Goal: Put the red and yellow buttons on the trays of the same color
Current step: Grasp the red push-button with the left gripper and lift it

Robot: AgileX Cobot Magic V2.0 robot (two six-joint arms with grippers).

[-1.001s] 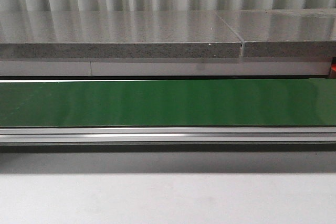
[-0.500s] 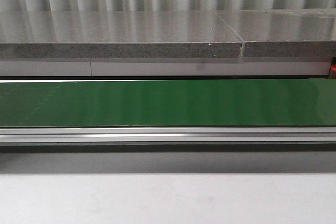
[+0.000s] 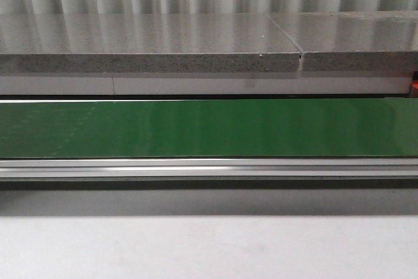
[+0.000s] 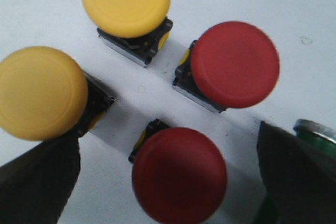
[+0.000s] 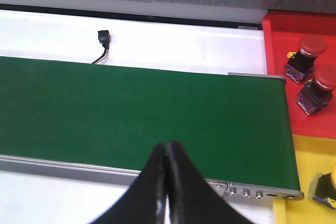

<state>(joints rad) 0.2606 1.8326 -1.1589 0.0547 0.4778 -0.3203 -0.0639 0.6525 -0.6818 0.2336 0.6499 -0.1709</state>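
In the left wrist view my left gripper is open, its dark fingers wide apart on either side of a red button on a white surface. Another red button and two yellow buttons stand close beyond it. In the right wrist view my right gripper is shut and empty above the near edge of the green belt. A red tray holds two red buttons. A yellow tray holds a yellow button at the frame edge.
The front view shows only the green conveyor belt, its metal rail and a grey stone ledge; no arm or button shows there. A small black cable plug lies beyond the belt. A green round object sits by my left gripper's right finger.
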